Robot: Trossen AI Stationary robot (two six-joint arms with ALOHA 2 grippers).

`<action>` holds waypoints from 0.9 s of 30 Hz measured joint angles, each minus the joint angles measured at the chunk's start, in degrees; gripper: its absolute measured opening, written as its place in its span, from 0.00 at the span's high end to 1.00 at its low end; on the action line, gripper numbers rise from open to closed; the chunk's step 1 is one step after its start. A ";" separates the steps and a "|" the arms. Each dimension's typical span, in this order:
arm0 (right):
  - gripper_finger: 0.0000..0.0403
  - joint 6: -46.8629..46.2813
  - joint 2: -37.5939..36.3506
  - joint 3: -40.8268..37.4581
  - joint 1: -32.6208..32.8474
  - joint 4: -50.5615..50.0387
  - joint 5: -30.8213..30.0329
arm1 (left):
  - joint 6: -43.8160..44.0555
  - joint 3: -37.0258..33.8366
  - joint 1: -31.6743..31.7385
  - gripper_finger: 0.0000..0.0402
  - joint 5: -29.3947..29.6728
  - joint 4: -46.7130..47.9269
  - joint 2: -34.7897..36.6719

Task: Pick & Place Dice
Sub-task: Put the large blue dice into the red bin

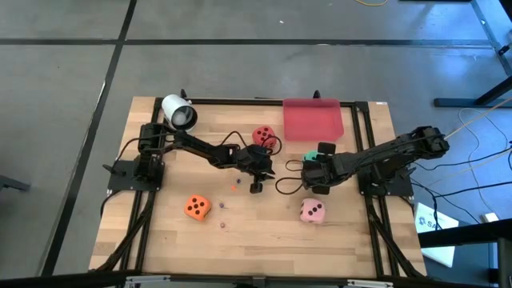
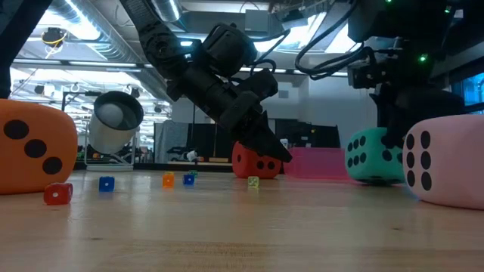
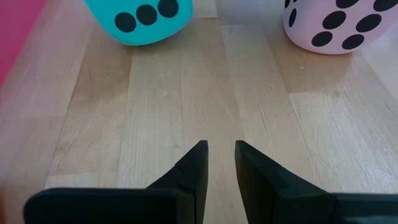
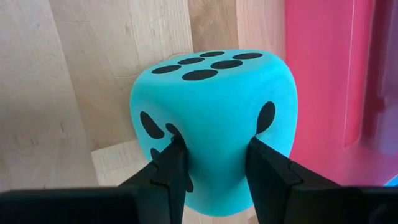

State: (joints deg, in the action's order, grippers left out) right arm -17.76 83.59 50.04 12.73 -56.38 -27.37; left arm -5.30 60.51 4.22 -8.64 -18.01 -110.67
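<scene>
The green die is between the fingers of my right gripper, right of the table's middle and just in front of the red tray. My left gripper is at mid-table, fingers almost together with nothing between them. It points toward the green die and the pink die. The red die sits on the table beside the left arm, the orange die near left, and the pink die near right. My right gripper pinches the green die between its two fingers, on two opposite side faces. The soft walls dent in at the fingertips. The fingers slant down from the table's right. In the low view the die's bottom seems level with the tabletop; whether it is lifted I cannot tell.
A white cylinder lies at the far left corner. Several tiny coloured cubes are scattered between the orange die and the left gripper. Black cables loop above the table between the two grippers. Bare wood stretches along the near edge.
</scene>
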 joint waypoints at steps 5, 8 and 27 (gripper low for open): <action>0.69 0.07 -0.76 -0.03 -0.04 -0.19 0.11 | 0.00 0.00 -0.01 0.81 0.00 0.01 0.00; 0.72 0.07 -1.52 0.30 -0.06 -0.72 0.43 | 0.00 0.00 -0.01 0.81 0.00 0.00 0.00; 0.92 7.09 -2.47 14.26 -4.47 -11.80 -12.19 | 0.17 0.00 0.01 0.81 0.00 0.14 0.00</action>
State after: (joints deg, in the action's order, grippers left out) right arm -10.67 81.12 64.30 8.26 -68.18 -39.56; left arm -5.13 60.51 4.23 -8.64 -17.87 -110.67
